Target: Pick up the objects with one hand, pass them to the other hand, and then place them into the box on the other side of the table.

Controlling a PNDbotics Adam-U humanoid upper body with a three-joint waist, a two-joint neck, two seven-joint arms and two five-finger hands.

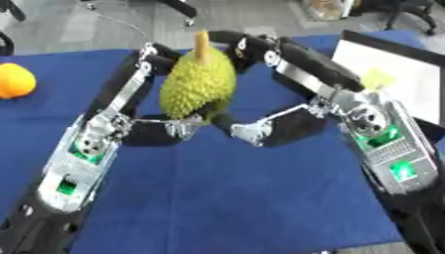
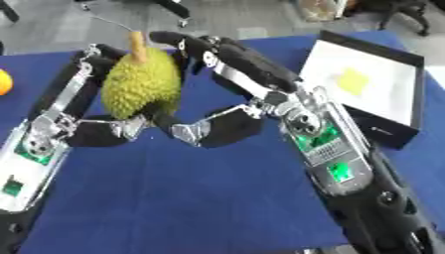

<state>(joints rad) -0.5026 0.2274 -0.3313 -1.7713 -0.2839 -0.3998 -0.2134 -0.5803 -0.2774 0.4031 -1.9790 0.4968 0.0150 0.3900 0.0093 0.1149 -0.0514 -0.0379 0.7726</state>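
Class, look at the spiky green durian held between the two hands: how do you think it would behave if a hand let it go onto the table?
The durian looks stiff: its shape holds where the left hand and right hand curl round it. Its oval body would probably tip over and roll. The spiky skin likely resists slipping.

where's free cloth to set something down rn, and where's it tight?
Free: the blue tablecloth near the front edge, between both forearms; also the strip between the orange fruit and left hand. Crowded: mid-table, where left hand and right hand both curl round the durian. The box borders the right edge.
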